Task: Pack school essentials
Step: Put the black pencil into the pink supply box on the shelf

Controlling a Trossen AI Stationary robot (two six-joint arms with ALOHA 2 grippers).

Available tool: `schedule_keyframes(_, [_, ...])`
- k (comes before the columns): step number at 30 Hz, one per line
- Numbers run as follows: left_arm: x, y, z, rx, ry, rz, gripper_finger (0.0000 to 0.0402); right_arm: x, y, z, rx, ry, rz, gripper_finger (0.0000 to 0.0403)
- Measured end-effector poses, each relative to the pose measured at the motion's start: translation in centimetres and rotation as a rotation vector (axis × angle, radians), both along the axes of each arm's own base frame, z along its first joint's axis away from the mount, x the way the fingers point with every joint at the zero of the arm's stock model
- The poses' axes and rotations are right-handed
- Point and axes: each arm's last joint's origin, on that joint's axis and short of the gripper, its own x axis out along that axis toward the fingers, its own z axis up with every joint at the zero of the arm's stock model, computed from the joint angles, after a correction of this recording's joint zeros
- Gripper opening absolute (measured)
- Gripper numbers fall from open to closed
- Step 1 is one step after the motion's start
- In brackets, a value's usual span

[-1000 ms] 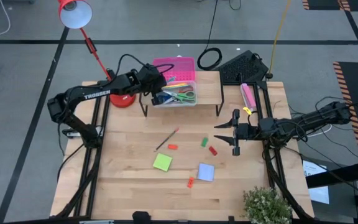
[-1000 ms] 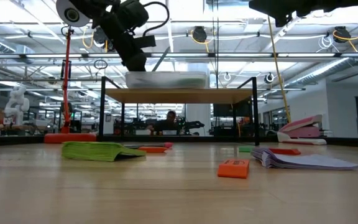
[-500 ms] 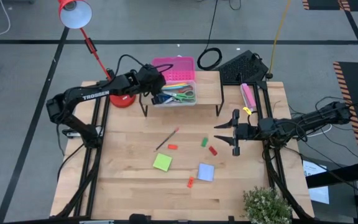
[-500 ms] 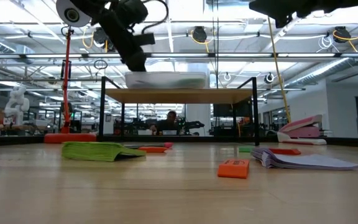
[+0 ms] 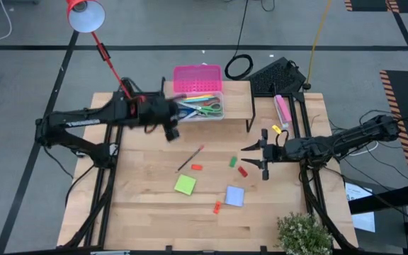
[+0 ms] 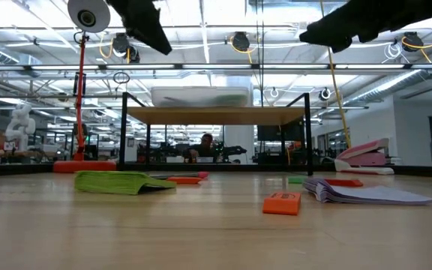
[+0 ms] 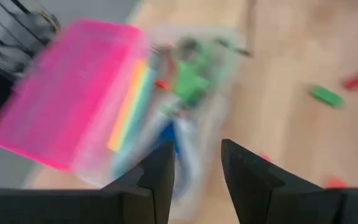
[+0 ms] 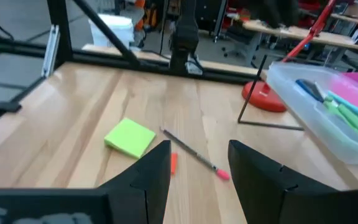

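The left hand (image 5: pixel 170 129), fingers spread and empty, hung just beside the clear box (image 5: pixel 202 108) holding scissors (image 5: pixel 209 108), so the next pick seemingly called for reaching down to the pencil (image 5: pixel 190 158) lying on the bench (image 5: pixel 140 198), while the right hand (image 5: pixel 255 158) waited spread near the erasers (image 5: pixel 237 166).

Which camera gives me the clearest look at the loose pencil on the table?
The right wrist view: the pencil lies unobstructed, full length, beside the green sticky-note pad. The high view shows it small, as a thin diagonal line. The low view shows no clear pencil, and the left wrist view misses it.
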Motion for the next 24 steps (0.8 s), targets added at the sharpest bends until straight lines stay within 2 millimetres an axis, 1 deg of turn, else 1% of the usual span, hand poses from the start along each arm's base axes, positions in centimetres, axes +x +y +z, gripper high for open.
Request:
schedule_keyframes(5, [0.2,-5.8,-2.5,0.002,0.022,-0.035,0.0136,0.3,-0.1,-0.4,-0.006,0.024,-0.010,0.0153])
schedule_keyframes(8, [-0.2,-8.5,-4.4,-0.009,-0.008,-0.022,0.0136,0.4,-0.2,-0.5,-0.002,0.028,-0.015,0.0153])
schedule_keyframes(10, [-0.6,-9.8,-6.0,-0.001,-0.016,-0.001,0.0136,0.5,-0.2,-0.5,-0.002,0.030,-0.015,0.0153])
schedule_keyframes(13, [-1.2,-11.0,-8.5,-0.024,-0.042,0.013,0.0136,0.5,-0.2,-0.4,-0.001,0.019,-0.016,0.0153])
schedule_keyframes(16, [-1.5,-11.3,-10.9,-0.062,-0.081,0.024,0.0136,0.5,-0.2,-0.3,0.003,0.003,-0.015,0.0153])
schedule_keyframes(19, [-1.8,-11.5,-12.7,-0.087,-0.120,0.020,0.0138,0.5,-0.2,-0.3,0.004,0.002,-0.016,0.0153])
schedule_keyframes(21, [-1.7,-11.7,-13.9,-0.095,-0.129,0.013,0.0146,0.5,-0.2,-0.3,0.004,0.002,-0.016,0.0153])
schedule_keyframes(24, [-1.4,-12.1,-15.4,-0.089,-0.103,0.007,0.0169,0.5,-0.2,-0.3,0.003,0.007,-0.016,0.0153])
